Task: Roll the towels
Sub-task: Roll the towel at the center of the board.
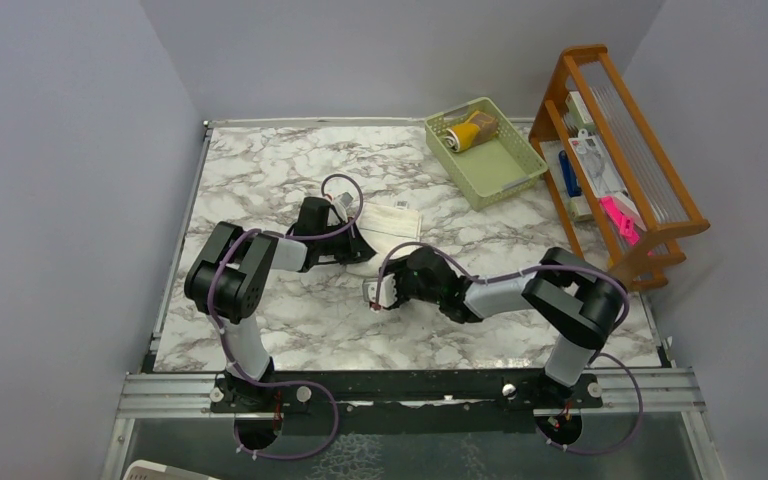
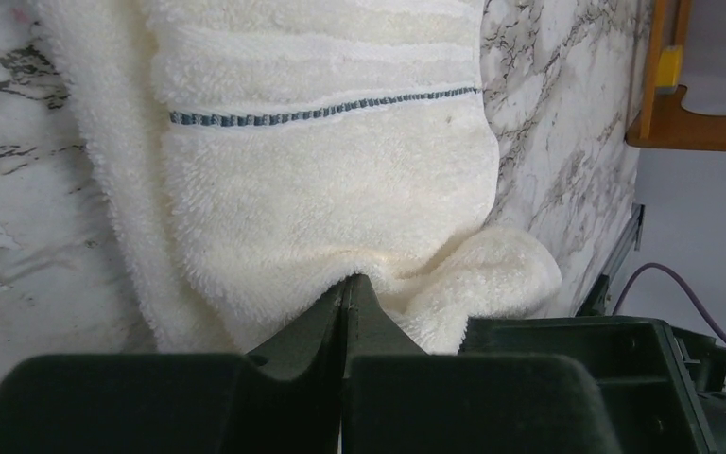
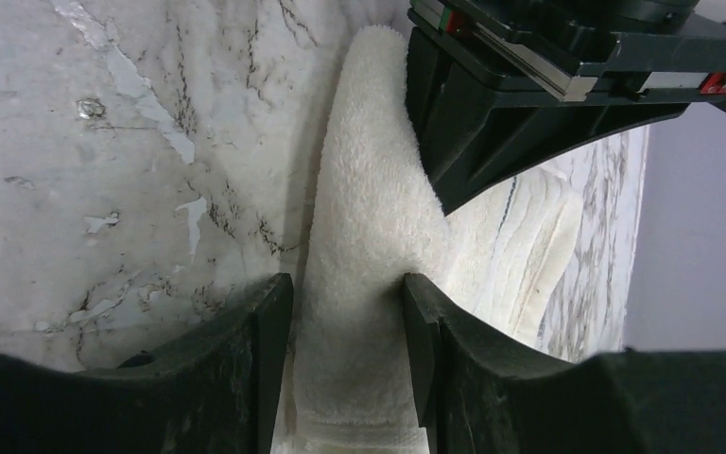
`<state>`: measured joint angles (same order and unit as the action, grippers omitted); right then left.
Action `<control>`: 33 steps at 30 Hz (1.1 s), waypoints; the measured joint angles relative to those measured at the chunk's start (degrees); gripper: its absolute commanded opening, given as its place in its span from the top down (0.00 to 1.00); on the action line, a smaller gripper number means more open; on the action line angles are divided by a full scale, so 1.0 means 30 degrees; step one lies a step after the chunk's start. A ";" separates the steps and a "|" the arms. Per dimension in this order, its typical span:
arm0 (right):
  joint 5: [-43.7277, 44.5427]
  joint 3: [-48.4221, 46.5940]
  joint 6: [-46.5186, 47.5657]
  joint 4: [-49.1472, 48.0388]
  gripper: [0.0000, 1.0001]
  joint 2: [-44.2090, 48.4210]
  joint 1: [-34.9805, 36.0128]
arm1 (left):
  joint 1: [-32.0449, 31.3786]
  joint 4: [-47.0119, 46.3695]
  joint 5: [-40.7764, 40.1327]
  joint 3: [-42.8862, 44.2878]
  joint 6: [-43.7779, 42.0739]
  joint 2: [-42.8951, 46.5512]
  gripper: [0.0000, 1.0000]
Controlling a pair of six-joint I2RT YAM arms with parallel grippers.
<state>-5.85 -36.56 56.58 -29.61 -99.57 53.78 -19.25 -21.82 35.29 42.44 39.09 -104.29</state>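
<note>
Two arms meet at mid-surface, both on the cream towel [image 1: 392, 220]. It lies flat just beyond the middle of the marble surface [image 1: 290, 330], and its near edge is drawn up toward the arms.

The left end effector [image 2: 345, 288] is fully closed. Its tips meet on the towel's near hem, and the pile bunches up around them. From the left wrist, a blue-grey stitched line [image 2: 321, 113] runs across the cloth beyond the pinch. The towel's right-hand edge curves down to a puffed corner just beside the tips.

The right end effector [image 3: 345, 303] comes in from the other side, well short of fully closed. A raised fold of the same towel fills the gap between its jaws, and the jaws are still closing around it, so it does not grip the fold yet. In the right wrist view, the left end effector sits just beyond that fold and very near it.

Now for the room around them. Bare marble shows to the left of the towel, out to the surface's left edge. More shows between the end effectors and the arm bases. On the right, the pale green basket [image 1: 505, 165] sits at the far corner, well apart from the towel. A rolled yellow towel [image 1: 477, 130] lies in the basket's far end. A wooden rack [image 1: 660, 237] stands just beside the basket along the right edge. Grey walls close in on the left, far and right sides.
</note>
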 measured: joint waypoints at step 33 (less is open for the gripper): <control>-1.5059 -0.8400 -1.3726 1.3435 0.87 -0.1821 -0.4495 | 0.4976 0.7592 0.1887 0.1443 -0.2871 0.8415 1.00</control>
<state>-51.03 -61.76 15.40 10.70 -105.03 40.29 -4.32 0.95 40.95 46.76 30.48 -79.05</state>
